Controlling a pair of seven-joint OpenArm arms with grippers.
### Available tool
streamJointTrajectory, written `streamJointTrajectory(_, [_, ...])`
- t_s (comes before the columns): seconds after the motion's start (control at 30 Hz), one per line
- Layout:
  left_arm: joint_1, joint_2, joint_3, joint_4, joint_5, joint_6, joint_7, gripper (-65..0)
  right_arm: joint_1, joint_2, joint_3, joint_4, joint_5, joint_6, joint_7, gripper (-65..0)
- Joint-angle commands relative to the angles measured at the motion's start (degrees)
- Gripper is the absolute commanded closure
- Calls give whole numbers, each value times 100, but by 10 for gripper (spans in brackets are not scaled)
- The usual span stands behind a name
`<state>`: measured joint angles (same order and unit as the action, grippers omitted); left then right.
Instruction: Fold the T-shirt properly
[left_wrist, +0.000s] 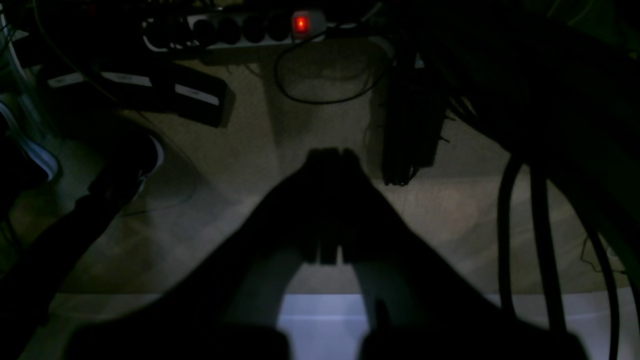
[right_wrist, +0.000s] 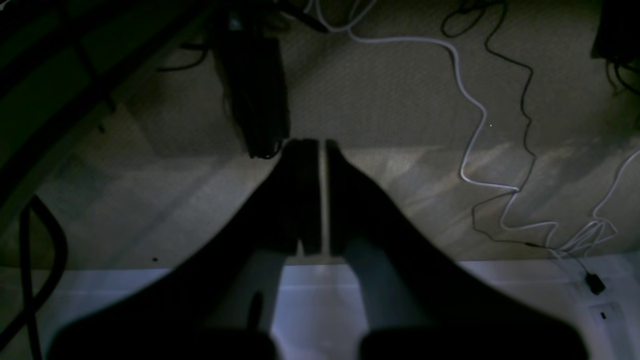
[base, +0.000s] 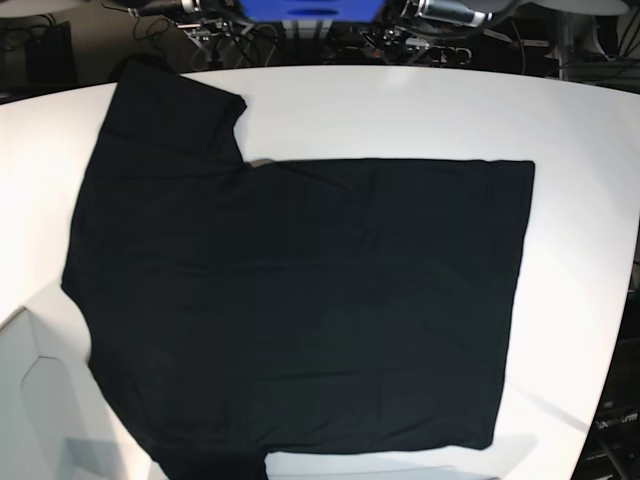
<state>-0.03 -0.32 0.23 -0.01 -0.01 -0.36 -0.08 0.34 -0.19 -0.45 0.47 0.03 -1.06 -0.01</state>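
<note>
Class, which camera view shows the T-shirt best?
The base view: the T-shirt lies spread flat across the white table, plain black side up. Both wrist views show none of it, only dim floor and cables.

T-shirt, black, plain side up, spread flat across white table. One sleeve reaching toward far-left table edge; hem running down right side. Tangle of cables beyond far edge.
</note>
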Motion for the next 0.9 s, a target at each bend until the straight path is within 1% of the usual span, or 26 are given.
streamJointTrajectory(0.0, [16, -34, 17, 1, 32, 58, -23, -3, -12, -21, -12, 10, 10, 137, -12, 0])
streamJointTrajectory(0.13, [16, -140, -10, 1, 14, 58, -32, -3, -29, -21, -12, 10, 10, 137, -12, 0])
streamJointTrajectory(0.5, [96, -140, -19, 1, 5, 58, -14, -2, -56, 5, -21, -7, 10, 137, -12, 0])
streamJointTrajectory(0.87, [96, 27, -19, 1, 5, 58, -41, -3, -205, -3, 5, 1, 10, 137, -12, 0])
